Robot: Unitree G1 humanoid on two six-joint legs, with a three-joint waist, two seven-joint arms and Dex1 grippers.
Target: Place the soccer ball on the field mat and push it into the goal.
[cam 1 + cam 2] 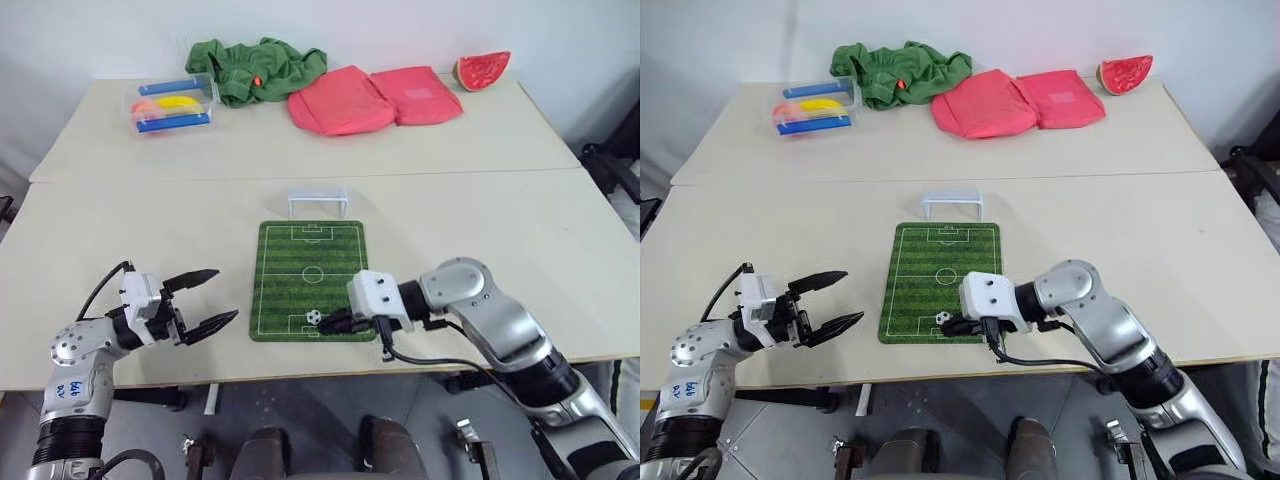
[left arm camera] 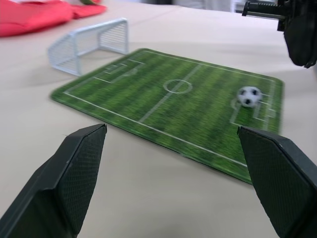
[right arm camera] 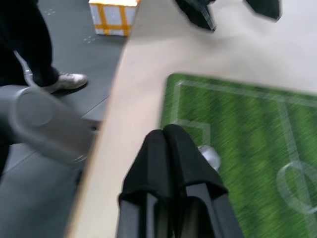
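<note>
Nearest the camera, the left pincer (image 1: pixel 205 297) gaped empty at lower left. Lower centre, the clenched right pincer (image 1: pixel 331 322) sat just beside the soccer ball (image 1: pixel 314 317) on the field mat (image 1: pixel 300 262); tiny, light and rolling easily, it probably needed only a nudge toward the goal (image 1: pixel 318 201).

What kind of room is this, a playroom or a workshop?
Probably a robot test room: a plain table holds a toy field mat, a tiny goal, a soccer ball and assorted props like fake watermelon.
</note>
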